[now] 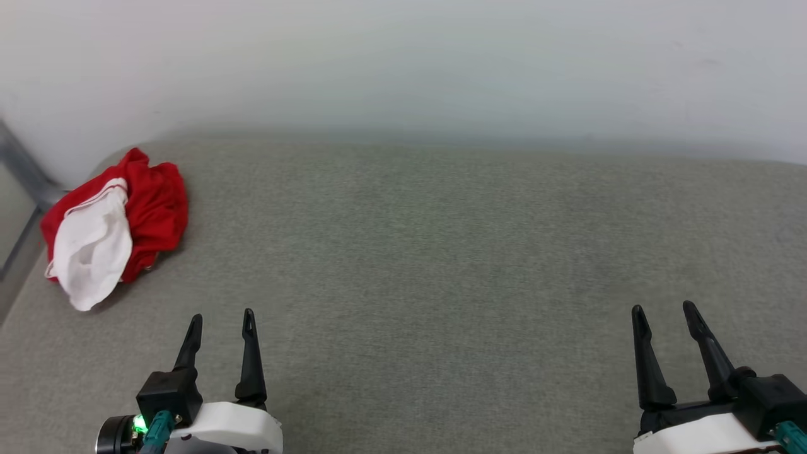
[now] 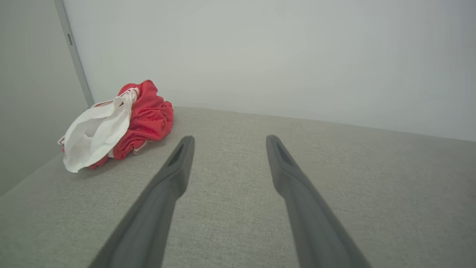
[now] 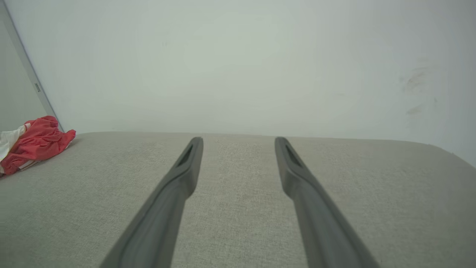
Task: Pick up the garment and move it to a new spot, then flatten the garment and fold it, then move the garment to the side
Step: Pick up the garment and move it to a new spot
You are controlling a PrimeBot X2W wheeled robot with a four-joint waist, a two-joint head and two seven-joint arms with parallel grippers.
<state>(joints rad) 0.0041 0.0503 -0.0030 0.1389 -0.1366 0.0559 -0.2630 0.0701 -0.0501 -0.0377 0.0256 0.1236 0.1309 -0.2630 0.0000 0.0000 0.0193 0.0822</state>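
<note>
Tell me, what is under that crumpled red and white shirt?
The shirt lies bunched on the grey fabric surface, a white part draped over the red. Anything beneath the heap is covered by its folds.

The head view looks forward and down on the grey surface (image 1: 441, 252) from above. Both wrist views sit low and close to it, facing the white wall (image 2: 260, 56) — all three share the garment (image 1: 151, 202) at far left.

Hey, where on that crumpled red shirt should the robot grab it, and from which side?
Probably the red bunch on the right of the shirt, coming from above with the open left gripper, the nearer one. Folds stand thick there; the white sleeve drapes loose over its left.
</note>
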